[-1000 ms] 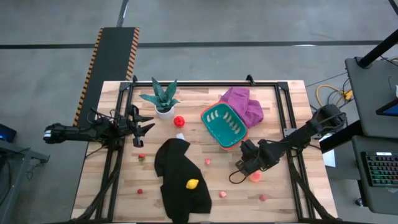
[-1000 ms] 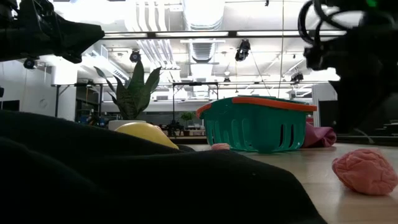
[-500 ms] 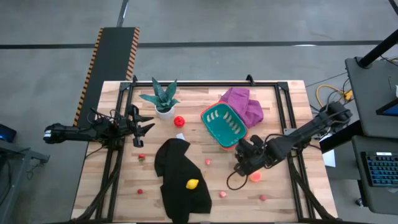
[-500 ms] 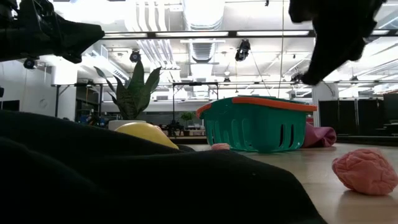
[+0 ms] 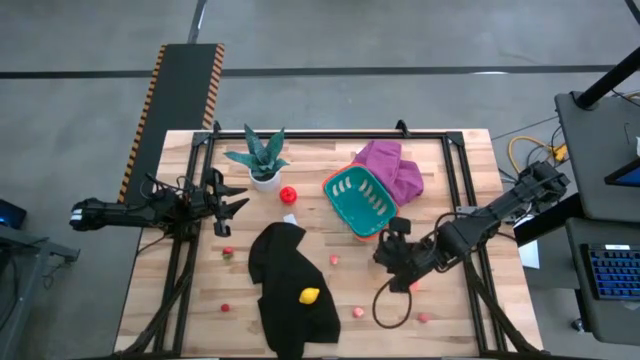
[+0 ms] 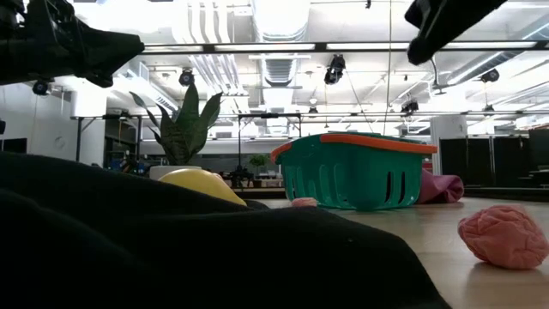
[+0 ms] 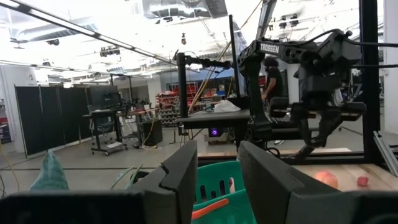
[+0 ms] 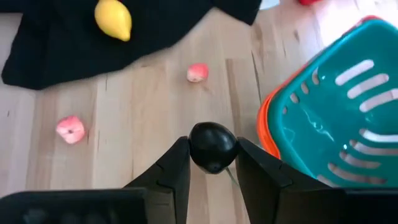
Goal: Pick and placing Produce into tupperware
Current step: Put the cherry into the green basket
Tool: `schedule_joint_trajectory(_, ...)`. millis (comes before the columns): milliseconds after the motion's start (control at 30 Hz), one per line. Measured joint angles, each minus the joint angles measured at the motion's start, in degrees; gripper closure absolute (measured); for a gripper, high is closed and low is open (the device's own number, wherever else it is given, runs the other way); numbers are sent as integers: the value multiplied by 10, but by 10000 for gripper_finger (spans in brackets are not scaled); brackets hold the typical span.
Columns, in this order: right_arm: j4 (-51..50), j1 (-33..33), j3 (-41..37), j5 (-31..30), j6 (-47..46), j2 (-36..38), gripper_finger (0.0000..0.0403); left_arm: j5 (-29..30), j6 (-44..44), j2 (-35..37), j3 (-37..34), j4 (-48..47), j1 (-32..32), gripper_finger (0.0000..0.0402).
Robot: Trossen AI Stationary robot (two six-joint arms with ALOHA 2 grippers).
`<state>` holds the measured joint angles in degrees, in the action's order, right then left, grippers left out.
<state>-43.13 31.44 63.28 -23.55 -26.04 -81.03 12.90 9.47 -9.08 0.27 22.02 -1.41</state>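
Risen since before, right gripper clamps a dark fruit just beside the tupperware rim.

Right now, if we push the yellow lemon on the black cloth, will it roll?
The lemon looks rounded with tapered ends, so it would probably roll, wobbling. It sits on the rumpled black cloth, which likely damps that. Small, so probably light.

Teal tupperware, orange rim, pale slots. Yellow lemon on black cloth. Purple cloth. Dark fruit between right fingers.
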Motion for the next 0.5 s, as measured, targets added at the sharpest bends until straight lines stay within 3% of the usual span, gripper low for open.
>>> schedule_joint_trajectory(500, 1, 0, 1, 10, -3, 0, 301, 0, 0, 0, 0, 0, 0, 294)
